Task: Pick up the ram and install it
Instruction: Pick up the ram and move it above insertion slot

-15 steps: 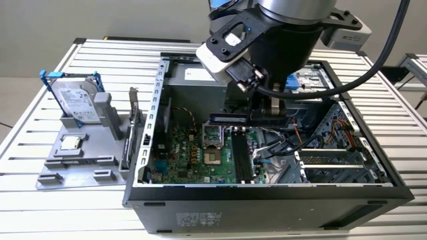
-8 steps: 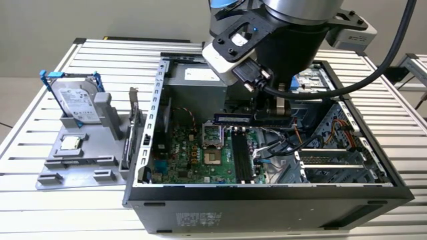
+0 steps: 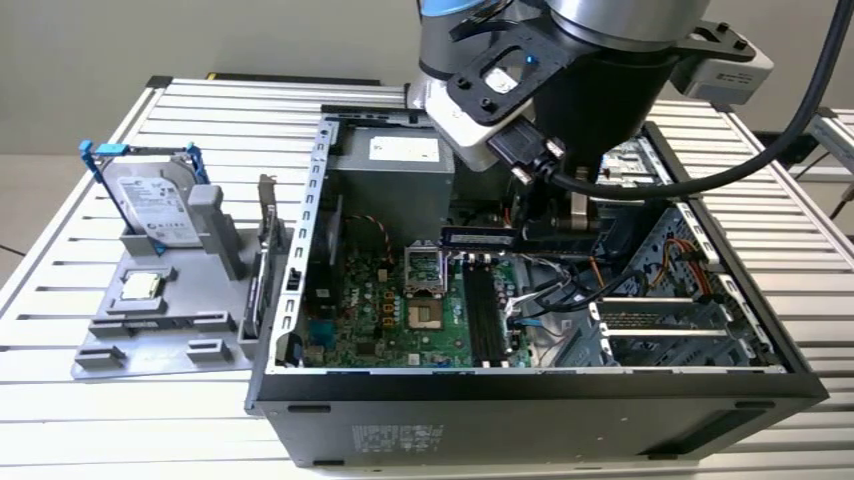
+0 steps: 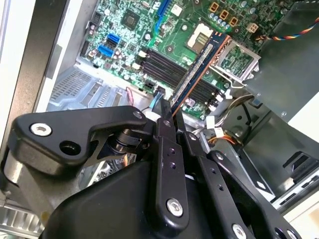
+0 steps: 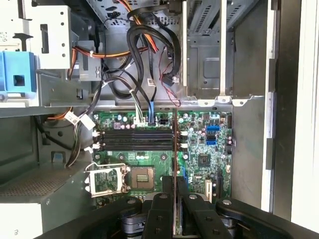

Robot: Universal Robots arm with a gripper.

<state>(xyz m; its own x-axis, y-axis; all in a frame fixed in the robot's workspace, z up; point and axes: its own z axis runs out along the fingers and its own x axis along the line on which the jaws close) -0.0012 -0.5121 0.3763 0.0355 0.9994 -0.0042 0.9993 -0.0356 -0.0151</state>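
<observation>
Dark blue and slim, the ram (image 3: 477,238) sits clamped between the closed jaws of the arm, held level above the motherboard (image 3: 374,310) inside the open computer case (image 3: 534,410). We see it close to the upper end of the black memory slots (image 3: 487,310) and beside the processor socket (image 3: 424,320), clear of the board and not seated in any slot. In the exterior view the stick lies crosswise to the slots. In the second wrist view the ram (image 4: 199,71) runs edge-on from the black fingers (image 4: 167,149) out over the slots (image 4: 169,67), again crossing them at an angle. In the first wrist view it shows as a thin upright edge (image 5: 174,144) at the end of the slot bank (image 5: 134,140), with a bundle of black cables (image 5: 139,45) beyond. The case rests on a slatted metal bench (image 3: 80,420). On the exterior view's left a grey holder (image 3: 147,350) carries a silver hard drive (image 3: 150,205) in a blue frame, well apart from the arm.
</observation>
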